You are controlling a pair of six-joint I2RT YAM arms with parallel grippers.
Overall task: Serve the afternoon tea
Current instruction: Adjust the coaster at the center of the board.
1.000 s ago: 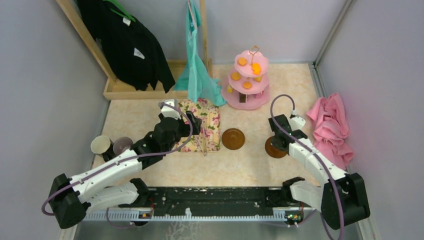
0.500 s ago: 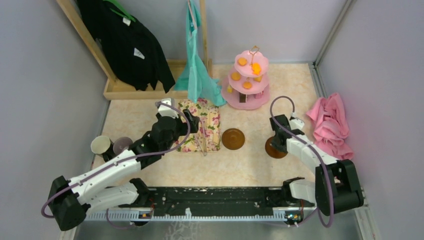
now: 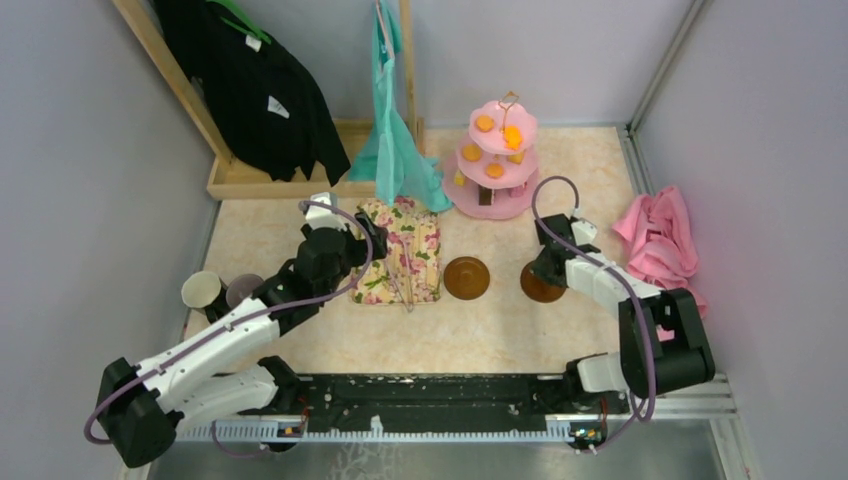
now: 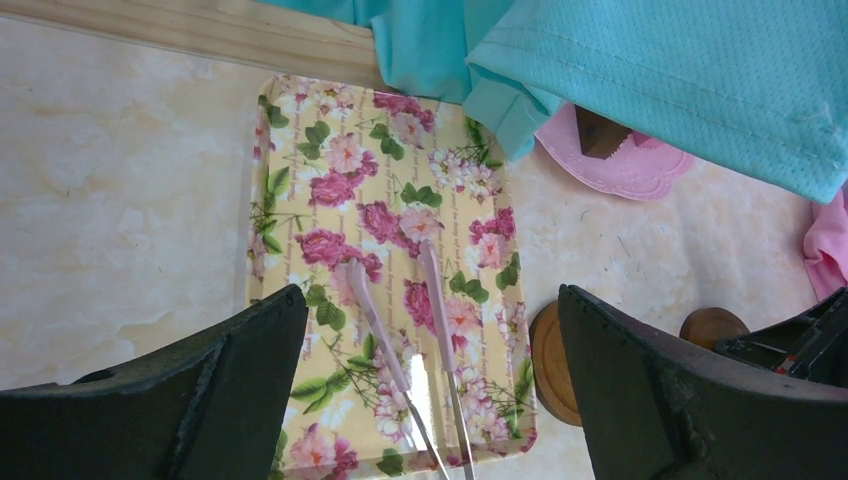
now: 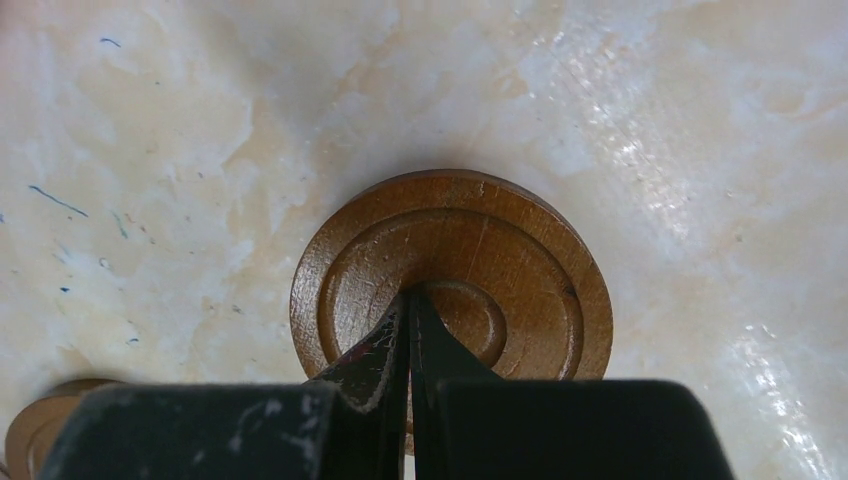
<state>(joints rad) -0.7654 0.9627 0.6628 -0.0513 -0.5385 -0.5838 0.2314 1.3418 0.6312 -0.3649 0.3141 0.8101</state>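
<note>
Sitting on the pink stand [image 3: 470, 206] are orange snacks [image 3: 484, 123].

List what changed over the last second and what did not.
The right gripper, shut with its tips on the right saucer, slid it slightly left and away while its arm folded up. The left gripper, open, drew back a little leftward over the floral tray. Nothing was grasped or released. The middle saucer, pink stand, cream mug and mauve-grey mug stayed put.
</note>
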